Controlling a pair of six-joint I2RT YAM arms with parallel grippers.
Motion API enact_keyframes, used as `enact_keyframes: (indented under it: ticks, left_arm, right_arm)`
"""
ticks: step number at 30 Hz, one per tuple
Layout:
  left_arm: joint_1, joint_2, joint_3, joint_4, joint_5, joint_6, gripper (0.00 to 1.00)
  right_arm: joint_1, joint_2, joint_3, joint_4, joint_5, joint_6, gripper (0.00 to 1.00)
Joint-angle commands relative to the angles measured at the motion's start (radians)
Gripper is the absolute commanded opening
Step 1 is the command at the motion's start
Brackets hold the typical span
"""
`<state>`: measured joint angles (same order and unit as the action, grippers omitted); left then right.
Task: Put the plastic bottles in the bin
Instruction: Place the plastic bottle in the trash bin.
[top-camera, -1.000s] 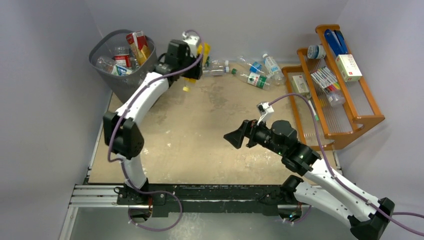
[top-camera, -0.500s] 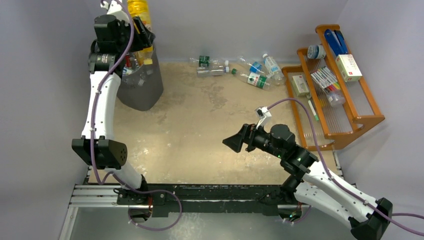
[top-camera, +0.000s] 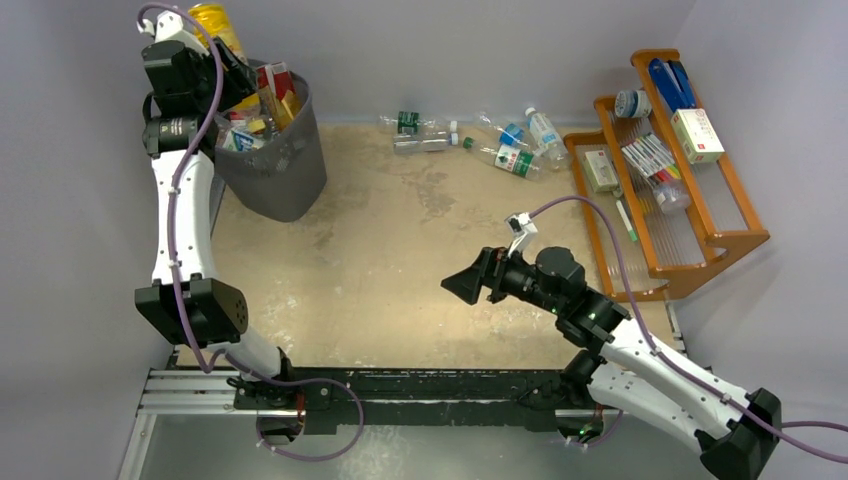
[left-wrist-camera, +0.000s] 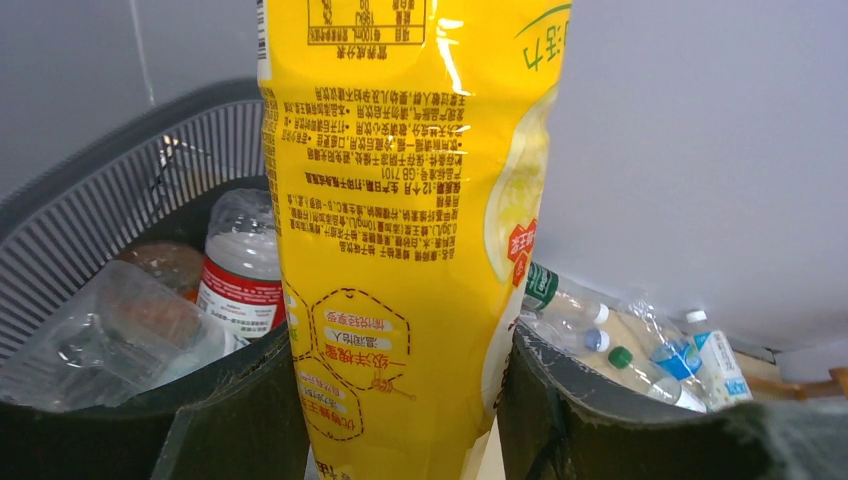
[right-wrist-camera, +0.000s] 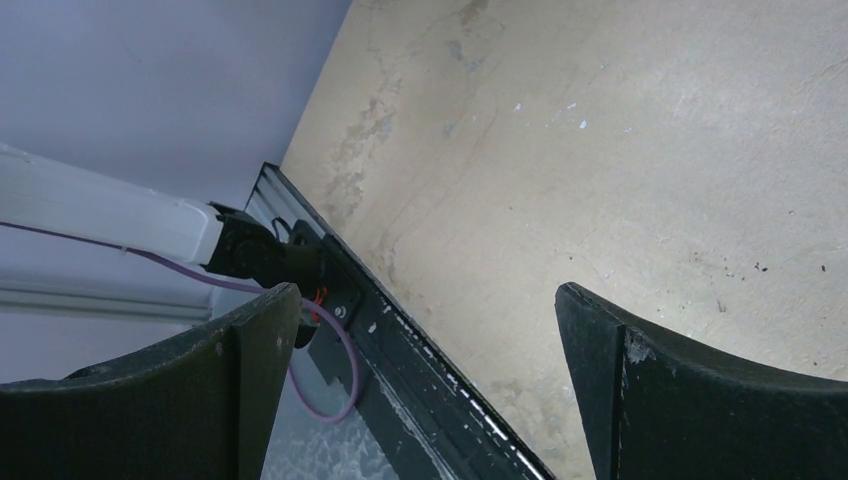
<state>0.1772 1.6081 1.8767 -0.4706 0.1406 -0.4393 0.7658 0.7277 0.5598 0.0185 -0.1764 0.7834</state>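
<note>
One yellow bottle (left-wrist-camera: 400, 230) is up in the air, and your left gripper (left-wrist-camera: 400, 410) has it pinched. A dark finger presses on each side of the printed label, and the bottle stands upright between them. From overhead, your left arm is stretched tall into the far left corner, with the bottle held above the back left rim of the bin (top-camera: 285, 175). It is over the opening, not down inside.

Look into the bin through the left wrist camera. A clear bottle with a red label (left-wrist-camera: 238, 275) stands in there beside crumpled clear plastic, and the ribbed grey wall curves round behind it. Overhead, red and yellow packaging also shows near the top of the load.

Several loose bottles (top-camera: 512, 157) lie on the table (top-camera: 400, 250) along the back wall, clear ones with green and blue labels. They are scattered between the bin and the wooden rack (top-camera: 700, 235), nearer the rack, and well apart from both arms.

Your right gripper (top-camera: 462, 286) hangs over the middle of the table, fingers spread wide with nothing between them. It points left. Its wrist camera shows only bare sandy tabletop, the metal rail at the near edge and the foot of your left arm.
</note>
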Motion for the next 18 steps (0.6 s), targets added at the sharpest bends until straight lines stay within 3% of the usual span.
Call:
enact_keyframes:
  ticks: [1,7,9,11,18]
  left_arm:
    - [0.029,0.019,0.026,0.087,-0.045,-0.038,0.5]
    - [0.046,0.111,0.083,0.052,-0.083,-0.074,0.54]
    - [0.048,0.138,0.089,0.04,-0.099,-0.078,0.6]
    - [0.047,0.158,0.097,0.018,-0.117,-0.081,0.71]
    - [0.052,0.106,0.106,-0.014,-0.112,-0.093,0.78]
  right_arm:
    - [0.003,0.008,-0.001,0.072,-0.018,0.011,1.0]
    - [0.003,0.027,0.003,0.083,-0.022,0.008,1.0]
    - [0.003,0.035,0.005,0.083,-0.023,0.009,1.0]
    - [0.003,0.038,0.003,0.087,-0.023,0.008,1.0]
    - [0.003,0.084,0.006,0.117,-0.032,0.003,1.0]
